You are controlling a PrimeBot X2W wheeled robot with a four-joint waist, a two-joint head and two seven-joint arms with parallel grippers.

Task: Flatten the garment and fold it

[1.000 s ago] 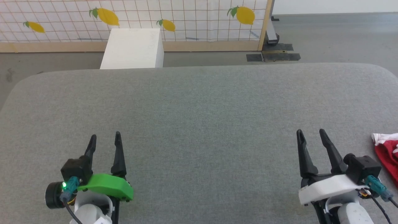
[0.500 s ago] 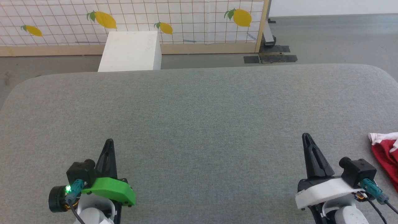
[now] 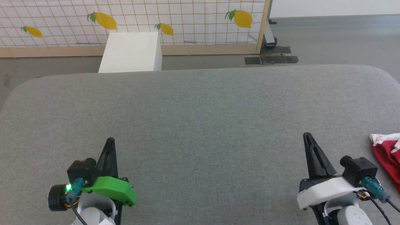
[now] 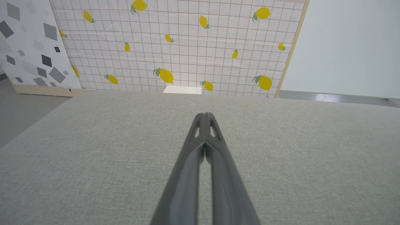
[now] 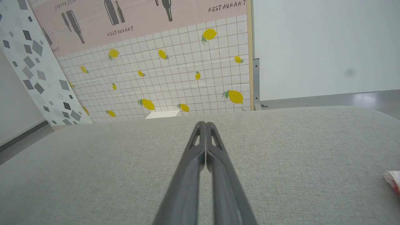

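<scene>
– Where is the garment (image 3: 387, 150) found?
– It is seen crumpled at the right edge of the grey padded surface (image 3: 200, 112). It is red with a white band at its top, and it is partly cut off by the border of the head view. It is touched by neither gripper.
– How is the left gripper (image 3: 110, 139) held?
– Its two dark fingers are pressed together to a single point with nothing clamped between them. It is placed over the near left of the surface.
– And the right gripper (image 3: 307, 135)?
– It is likewise closed on nothing. It is set near the garment, to its left, with bare grey cloth seen between them.
– What is seen beyond the surface?
– A white box (image 3: 130, 51) is seen just past its far edge, before a lemon-printed screen (image 3: 187, 18).
</scene>
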